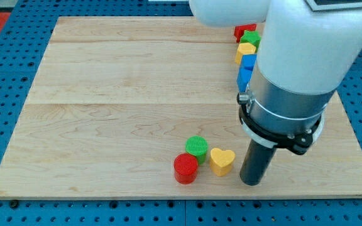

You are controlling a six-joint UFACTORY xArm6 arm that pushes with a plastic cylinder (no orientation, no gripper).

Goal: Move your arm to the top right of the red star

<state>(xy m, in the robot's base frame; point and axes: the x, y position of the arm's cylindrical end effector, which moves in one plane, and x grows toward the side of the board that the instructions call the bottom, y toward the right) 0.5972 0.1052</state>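
Where the dark rod meets the wooden board point(131, 94), my tip point(251, 183) is seen near the view's bottom, right of centre. Nothing is held or touched by it: it is a bare rod with no jaws to open or close, and a narrow strip of bare wood is left between it and the nearest block. That block, a yellow heart point(222, 161), is set just to the tip's left. A green cylinder point(197, 147) is placed just up and left of the heart, and a red cylinder point(185, 168) is found below the green one, at the heart's left; whether these three touch cannot be told.

Well apart from the tip, near the view's top right, a column of blocks is partly hidden behind the arm's white body point(307, 44). A red block point(244, 29) is set at its head, presumably the red star, though its shape cannot be made out. Below it are lined a green block point(251, 37), a yellow hexagon point(246, 50) and two blue blocks point(246, 70).
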